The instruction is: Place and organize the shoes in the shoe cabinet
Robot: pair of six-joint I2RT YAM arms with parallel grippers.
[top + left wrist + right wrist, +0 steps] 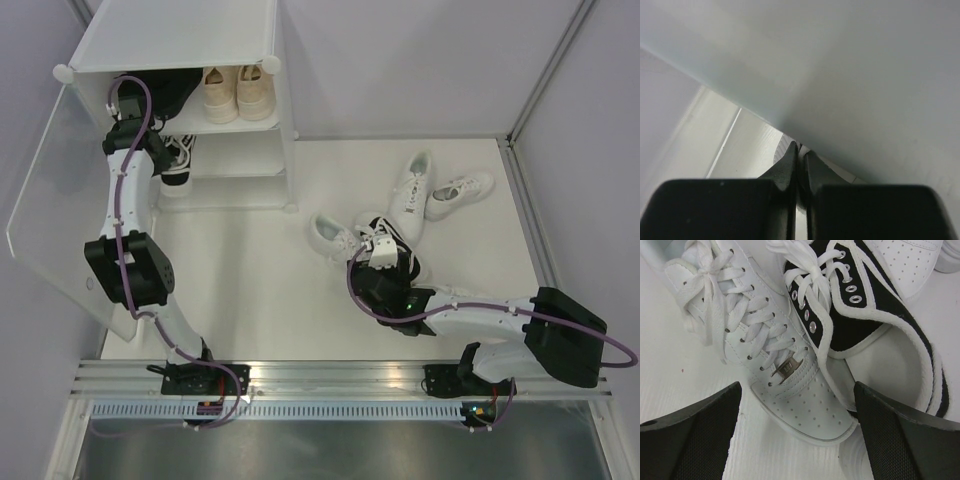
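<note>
Right gripper (797, 390) jaws wide apart; I have them over white sneaker (765, 340) and black-and-white sneaker (855, 315), touching on table (250, 300). Left gripper (799, 154) pressed together inside shoe cabinet (180, 40) middle tier, near another black-and-white sneaker.

A: What is the right gripper (797, 390) hovering over?
B: It is hanging wide open over the toe of a white perforated leather lace-up sneaker (762, 340).
A: And beside that?
B: A black canvas sneaker with white trim (865, 315) is lying against it, touching.
</note>
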